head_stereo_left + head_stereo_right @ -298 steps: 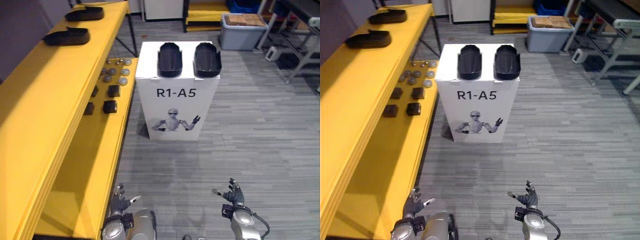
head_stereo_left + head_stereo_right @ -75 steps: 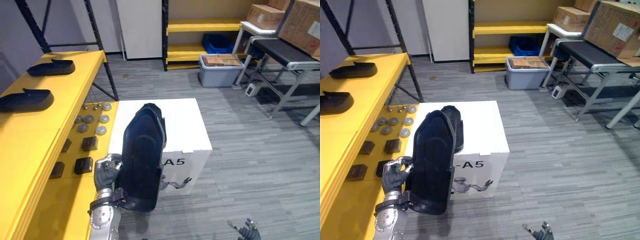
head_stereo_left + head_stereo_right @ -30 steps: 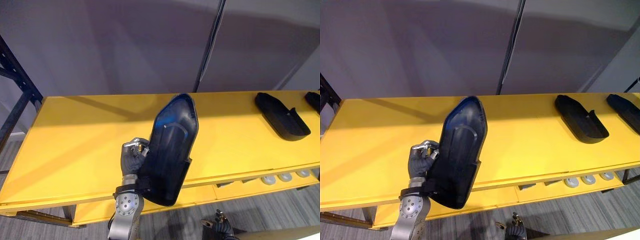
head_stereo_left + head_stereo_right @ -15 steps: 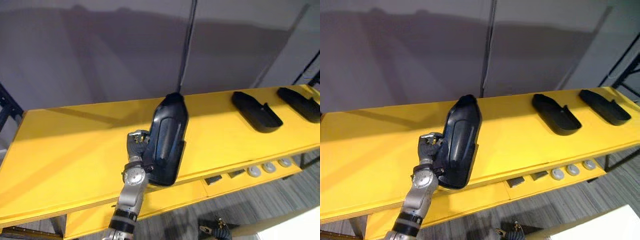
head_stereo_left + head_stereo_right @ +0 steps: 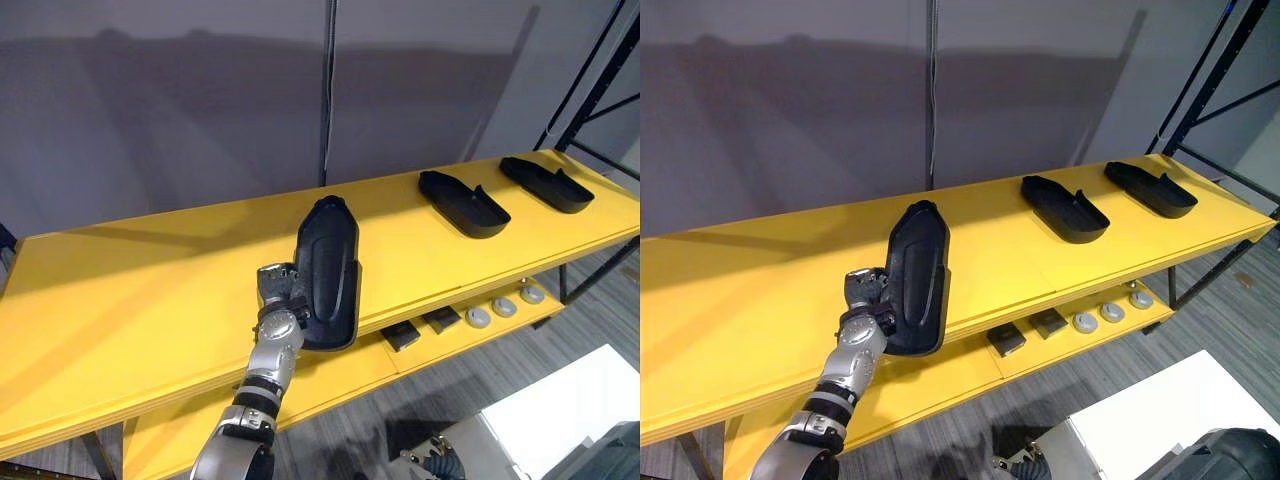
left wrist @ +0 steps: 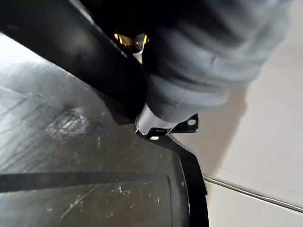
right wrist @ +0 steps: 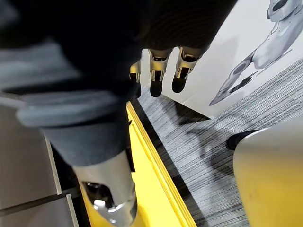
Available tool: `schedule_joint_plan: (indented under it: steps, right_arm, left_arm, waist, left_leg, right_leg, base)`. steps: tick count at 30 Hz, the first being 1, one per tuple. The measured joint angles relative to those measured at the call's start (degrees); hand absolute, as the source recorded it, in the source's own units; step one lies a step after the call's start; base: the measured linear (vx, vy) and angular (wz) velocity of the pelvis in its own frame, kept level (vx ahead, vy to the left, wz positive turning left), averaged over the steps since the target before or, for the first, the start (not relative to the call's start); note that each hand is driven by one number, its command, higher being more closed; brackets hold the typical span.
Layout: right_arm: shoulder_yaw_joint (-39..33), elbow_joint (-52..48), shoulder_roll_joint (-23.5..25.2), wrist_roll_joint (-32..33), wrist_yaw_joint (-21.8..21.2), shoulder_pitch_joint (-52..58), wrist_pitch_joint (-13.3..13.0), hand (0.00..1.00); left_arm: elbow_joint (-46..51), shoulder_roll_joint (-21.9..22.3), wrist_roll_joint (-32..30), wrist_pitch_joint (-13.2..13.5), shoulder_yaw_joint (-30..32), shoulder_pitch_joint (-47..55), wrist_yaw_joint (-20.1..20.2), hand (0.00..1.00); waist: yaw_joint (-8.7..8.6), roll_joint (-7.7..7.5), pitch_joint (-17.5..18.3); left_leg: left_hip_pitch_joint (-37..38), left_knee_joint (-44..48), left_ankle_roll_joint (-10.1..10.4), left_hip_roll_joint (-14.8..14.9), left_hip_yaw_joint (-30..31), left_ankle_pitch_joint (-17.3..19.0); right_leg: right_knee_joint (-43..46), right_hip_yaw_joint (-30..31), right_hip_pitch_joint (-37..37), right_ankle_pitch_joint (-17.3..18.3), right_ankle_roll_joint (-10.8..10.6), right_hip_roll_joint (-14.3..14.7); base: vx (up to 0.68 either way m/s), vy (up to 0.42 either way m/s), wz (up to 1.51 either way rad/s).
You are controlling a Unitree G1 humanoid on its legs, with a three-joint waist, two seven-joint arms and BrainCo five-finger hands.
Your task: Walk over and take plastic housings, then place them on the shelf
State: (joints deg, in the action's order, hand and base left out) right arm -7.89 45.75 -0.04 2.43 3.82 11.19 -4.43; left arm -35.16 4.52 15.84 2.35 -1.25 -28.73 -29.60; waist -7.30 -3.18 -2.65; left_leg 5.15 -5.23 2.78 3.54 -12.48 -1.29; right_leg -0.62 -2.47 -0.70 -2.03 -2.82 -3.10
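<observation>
My left hand (image 5: 276,297) is shut on the left edge of a long black plastic housing (image 5: 328,270). The housing lies lengthwise across the yellow shelf top (image 5: 150,290), hollow side up, its near end at the front edge. I cannot tell whether it rests on the shelf. Up close, the left wrist view has the housing's scratched black surface (image 6: 71,179) beside my thumb (image 6: 189,61). Two more black housings (image 5: 463,203) (image 5: 546,184) lie farther right on the same shelf. My right hand (image 7: 158,75) hangs low with straight fingers, holding nothing.
On the lower yellow shelf are small dark blocks (image 5: 400,336) and silver discs (image 5: 504,306). A white box (image 5: 560,400) stands on the grey floor at the lower right. A black rack upright (image 5: 590,70) rises at the shelf's right end. A grey wall backs the shelf.
The camera has swung right along the shelf. My left arm has stretched farther out, and the housing now lies lower and flatter over the shelf top.
</observation>
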Motion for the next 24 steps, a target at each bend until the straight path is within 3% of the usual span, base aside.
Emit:
schedule_joint_plan:
  steps: [4,11,12,24]
  right_arm:
    - [-0.23,0.0,0.03,0.0,0.08,-0.42,0.13,0.0]
    - [-0.34,-0.44,0.01,0.03,0.5,-1.53,0.58,0.0]
    - [-0.34,-0.48,0.01,0.03,0.52,-1.62,0.57,0.0]
    - [-0.45,-2.23,-0.69,0.04,0.9,-0.01,0.63,0.0]
  left_arm:
    - [-2.6,1.57,1.11,-0.34,1.15,-3.01,-0.45,1.0]
    - [-6.49,2.72,4.76,-0.39,1.96,-7.04,-2.2,1.0]
    - [-6.49,2.71,4.97,-0.39,1.98,-7.16,-2.29,0.0]
    - [-6.56,2.13,5.46,-0.32,4.68,-11.21,-4.01,0.0]
  waist:
    - [-0.37,0.35,-0.1]
    - [-1.05,0.58,-0.25]
    - [-1.09,0.63,-0.28]
    - [-1.5,1.15,-1.09]
  left_leg:
    - [-0.1,0.08,-0.4,-0.04,-0.08,-0.37]
    - [0.0,0.28,-0.35,-0.2,0.03,-0.37]
    - [-0.05,0.28,-0.3,-0.17,-0.01,-0.34]
    - [-0.3,0.23,0.08,-0.14,-0.75,-0.01]
  right_leg:
    - [0.37,-0.01,0.5,-0.12,0.29,0.0]
    - [4.71,0.19,2.32,2.91,0.39,-0.33]
    - [5.16,0.26,2.63,3.15,0.34,-0.32]
    - [7.98,1.45,4.69,3.84,0.15,-0.25]
  base:
    - [0.08,-0.009,-0.01]
    - [0.04,0.0,0.01]
    - [0.0,0.0,0.0]
    - [-0.04,0.014,-0.05]
